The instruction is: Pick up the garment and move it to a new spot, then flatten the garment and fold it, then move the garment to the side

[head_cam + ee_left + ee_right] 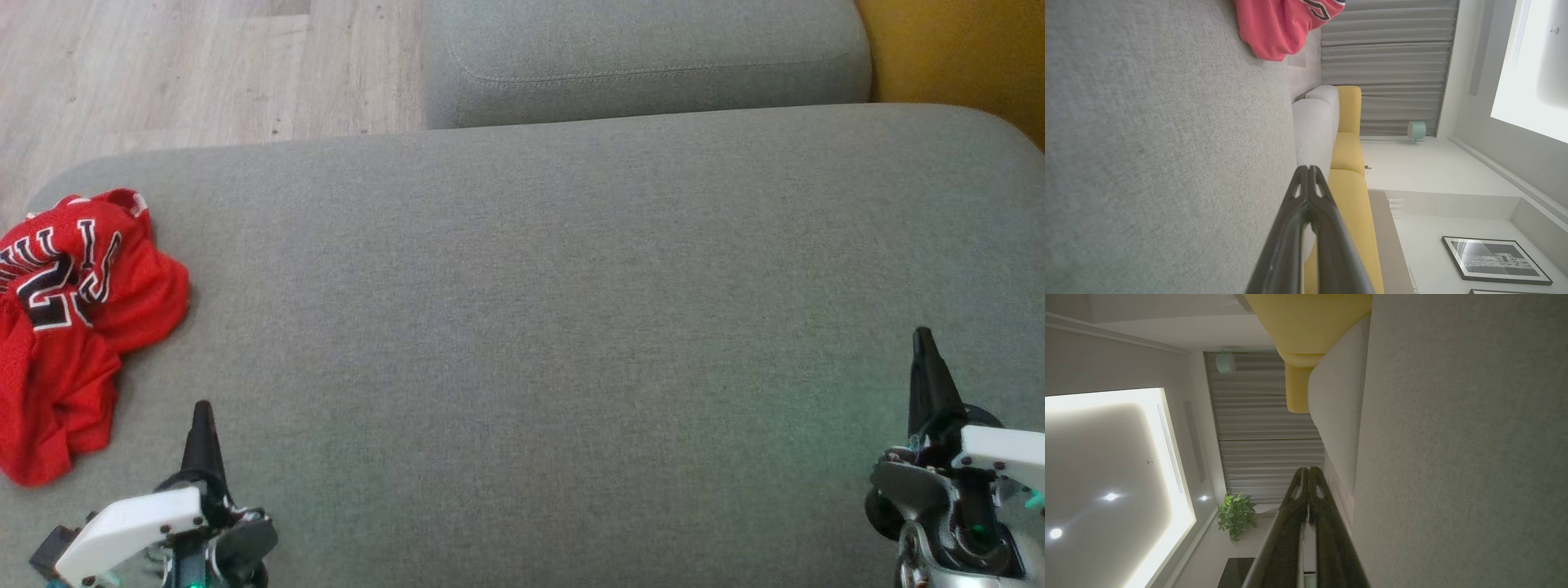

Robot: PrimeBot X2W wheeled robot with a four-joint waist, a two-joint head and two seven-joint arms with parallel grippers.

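The garment (69,327) is a red mesh jersey with black and white lettering, lying crumpled at the far left edge of the grey cushion (555,327). In the left wrist view a red corner of the garment (1278,24) shows at the top. My left gripper (201,408) hovers over the cushion just right of the jersey's near end, its fingers pressed together and holding nothing; the same shut tips (1308,168) rise in its wrist view. My right gripper (922,335) stands shut and empty at the lower right, far from the jersey, and its closed tips (1306,469) show in its own wrist view.
A second grey cushion (645,57) lies behind the big one. Wooden floor (163,73) shows at the upper left and a yellow seat (963,57) at the upper right. A wide stretch of bare grey fabric lies between the two grippers.
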